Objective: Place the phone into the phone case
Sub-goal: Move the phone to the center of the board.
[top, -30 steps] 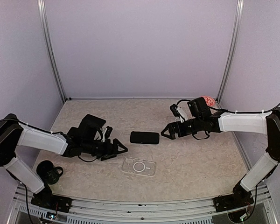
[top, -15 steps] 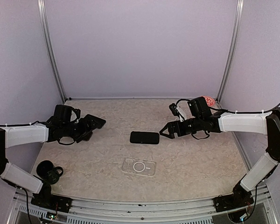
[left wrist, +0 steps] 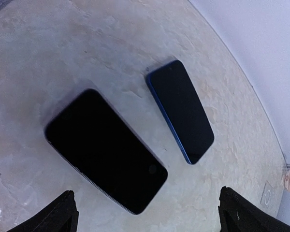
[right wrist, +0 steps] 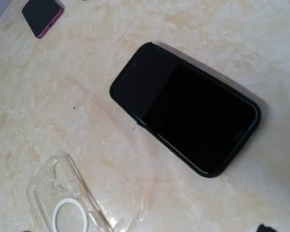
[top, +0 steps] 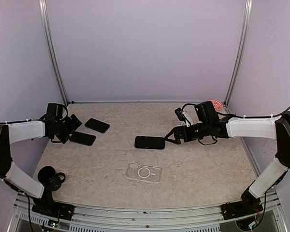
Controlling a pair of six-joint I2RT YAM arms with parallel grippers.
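The left gripper (top: 70,126) gapes empty over two spare phones (left wrist: 106,152) at the left. The right gripper (top: 170,137), wide and empty, sits just right of the phone (top: 150,142). The clear case (top: 144,172) lies nearer.

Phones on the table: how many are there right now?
3. Centre phone just beyond the clear phone case; rear-left phone and front-left phone beside the left end effector. None appears hidden.

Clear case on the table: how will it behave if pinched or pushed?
The clear case looks thin-walled, so probably light and flexes when pinched. Lying flat on the smooth table, it likely slides rather than tips. Glossy plastic may slip.
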